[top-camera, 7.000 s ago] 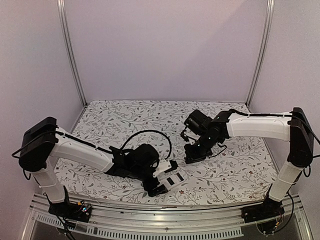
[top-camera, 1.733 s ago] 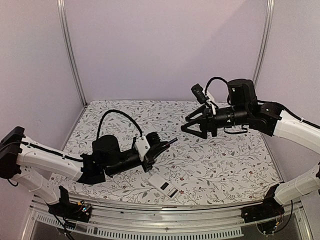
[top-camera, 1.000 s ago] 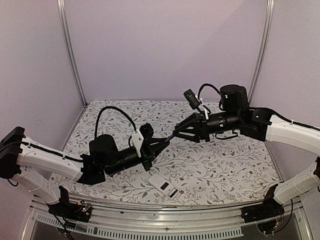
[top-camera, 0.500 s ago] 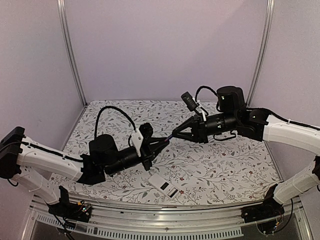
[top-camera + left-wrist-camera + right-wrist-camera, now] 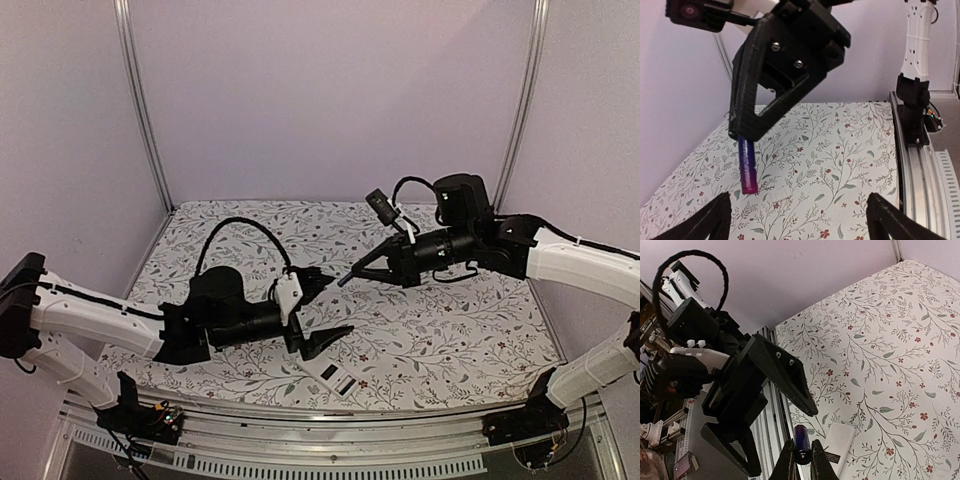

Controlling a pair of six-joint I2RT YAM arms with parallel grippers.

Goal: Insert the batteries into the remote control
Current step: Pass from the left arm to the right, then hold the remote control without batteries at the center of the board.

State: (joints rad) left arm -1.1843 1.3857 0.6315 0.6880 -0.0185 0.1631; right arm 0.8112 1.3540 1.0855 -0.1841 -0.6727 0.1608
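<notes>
Remote control [image 5: 330, 373] lies flat by the near edge of the table [image 5: 450, 340], about midway along it. Its white side is up, and the dark openings at one end look like the battery bay. Whether a cell already sits in there is too small to tell. Nothing holds it.

Just beyond and above it hangs the left gripper [image 5: 341, 302], its jaws spread wide and empty. One finger reaches out over the remote's far end. It holds no part of the task's things.

A little farther in, over the middle of the table, the right gripper [image 5: 347, 277] is pinched tight on one battery [image 5: 747, 167]. This is a slim dark blue-violet cylinder, gripped by one end so that most of its length sticks out past the fingertips. My reading is that the long free end is meant to go into the bay first. It is well clear of the table, and no second battery shows anywhere.

The main obstacle, as I judge it, is the left gripper. Its open fingers stand between the battery and the remote, so that arm would need to move aside or come down to steady the loose remote.

A small pale flat piece [image 5: 780, 195] lies on the flowered cloth below the battery. It may be the bay cover, but I cannot tell. Beyond stand the pale back wall [image 5: 330, 100] and the metal corner posts [image 5: 140, 100].
</notes>
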